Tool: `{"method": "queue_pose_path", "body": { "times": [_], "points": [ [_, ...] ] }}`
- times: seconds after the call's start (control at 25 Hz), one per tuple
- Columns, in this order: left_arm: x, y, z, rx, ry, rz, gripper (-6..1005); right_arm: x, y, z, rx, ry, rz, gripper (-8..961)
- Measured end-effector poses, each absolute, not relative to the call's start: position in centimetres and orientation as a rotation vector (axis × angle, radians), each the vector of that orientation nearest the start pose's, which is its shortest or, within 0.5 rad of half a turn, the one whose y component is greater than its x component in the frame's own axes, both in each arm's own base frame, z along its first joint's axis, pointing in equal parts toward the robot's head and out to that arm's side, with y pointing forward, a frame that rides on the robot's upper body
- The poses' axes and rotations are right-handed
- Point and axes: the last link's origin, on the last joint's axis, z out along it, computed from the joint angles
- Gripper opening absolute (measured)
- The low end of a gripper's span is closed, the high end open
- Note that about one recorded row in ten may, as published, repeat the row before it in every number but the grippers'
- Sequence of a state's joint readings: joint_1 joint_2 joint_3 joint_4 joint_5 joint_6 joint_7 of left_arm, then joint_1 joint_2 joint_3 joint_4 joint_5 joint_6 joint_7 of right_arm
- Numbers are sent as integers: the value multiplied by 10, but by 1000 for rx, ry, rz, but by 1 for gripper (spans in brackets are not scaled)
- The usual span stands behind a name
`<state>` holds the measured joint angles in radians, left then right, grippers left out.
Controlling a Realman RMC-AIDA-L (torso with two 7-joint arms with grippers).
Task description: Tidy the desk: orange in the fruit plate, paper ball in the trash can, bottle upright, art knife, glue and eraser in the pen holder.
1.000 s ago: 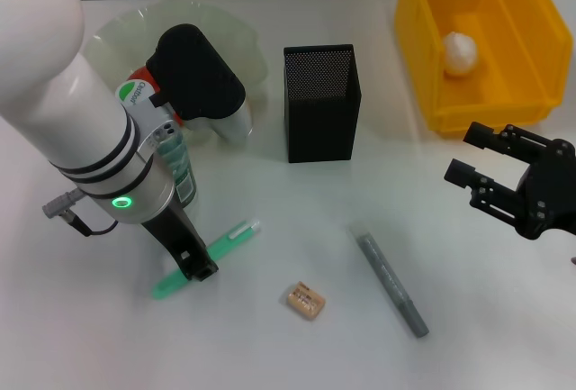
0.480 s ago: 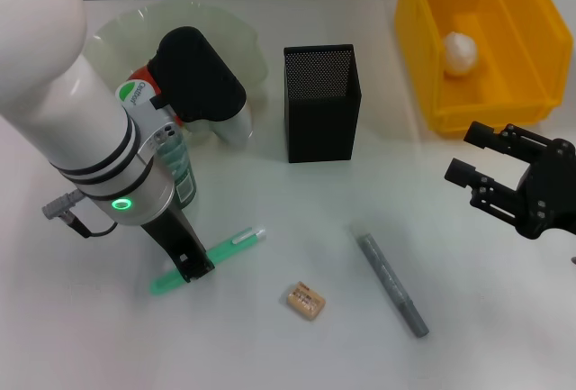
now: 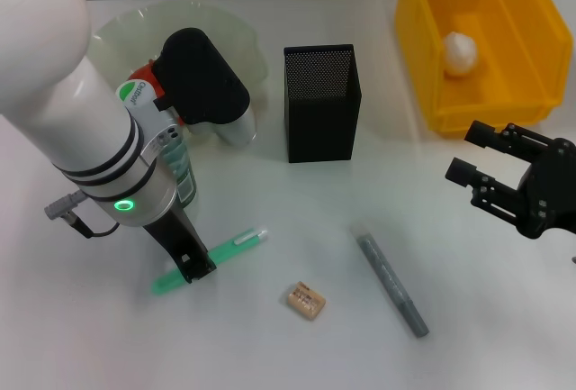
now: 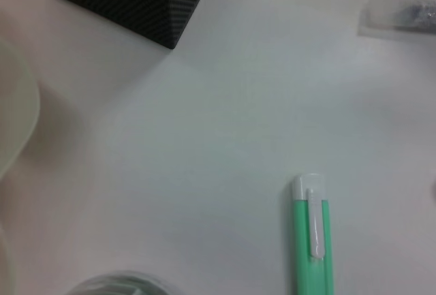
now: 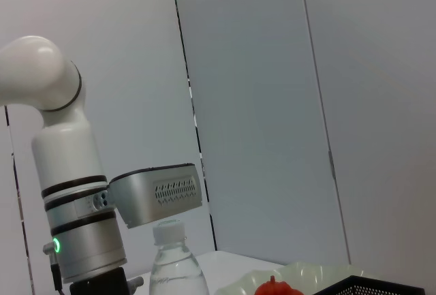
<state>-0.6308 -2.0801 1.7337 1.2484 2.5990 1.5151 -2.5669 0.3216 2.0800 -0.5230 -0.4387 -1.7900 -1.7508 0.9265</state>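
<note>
The slim translucent green glue stick with a white tip (image 3: 211, 258) is lying flat on the white desk (image 3: 270, 345), well short of the tall square black metal-mesh pen holder (image 3: 321, 102), and it is being gripped near its middle by the left gripper (image 3: 191, 268), whose dark fingers are being held down at the desk surface; they are already clamped on the stick, while the left wrist view is showing only the white-tipped end (image 4: 310, 234). Just beside the arm the clear plastic water bottle with a white cap and green label (image 3: 180, 169) is standing upright, partly hidden by the arm, so it is probably being put at risk of being knocked over by any sideways swing of the wrist. Although the stick is being taken near its middle, it may be tilted or rolled out of the fingers as it is raised, and a free end may be caught on the mesh rim. The right gripper (image 3: 472, 158) is being held spread and idle near the bright yellow plastic trash can (image 3: 481, 43), apart from the work.
</note>
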Motion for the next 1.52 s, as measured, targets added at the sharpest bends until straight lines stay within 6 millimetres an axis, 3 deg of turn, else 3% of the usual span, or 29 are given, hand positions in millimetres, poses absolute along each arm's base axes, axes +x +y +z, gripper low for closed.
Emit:
{"method": "queue_pose_path", "body": {
  "times": [0.32,0.52,0.72,0.88,1.08,1.52],
  "points": [
    [-178,323,-61,-2743,-639,845,190,304,253,6,-2408,441,1071,573],
    [-161,321,-56,-2769,-570,755,191,304,253,6,-2407,443,1071,573],
    [-130,313,-45,-2864,-474,538,192,306,251,6,-2400,456,1071,574],
    [-117,311,-36,-2903,-430,395,192,309,248,7,-2372,483,1081,574],
    [-101,313,-24,-2928,-332,90,193,311,245,5,-2346,515,1104,574],
    [-94,328,-18,-2782,-288,-222,196,311,243,3,-2343,528,1113,574]
  ]
}}
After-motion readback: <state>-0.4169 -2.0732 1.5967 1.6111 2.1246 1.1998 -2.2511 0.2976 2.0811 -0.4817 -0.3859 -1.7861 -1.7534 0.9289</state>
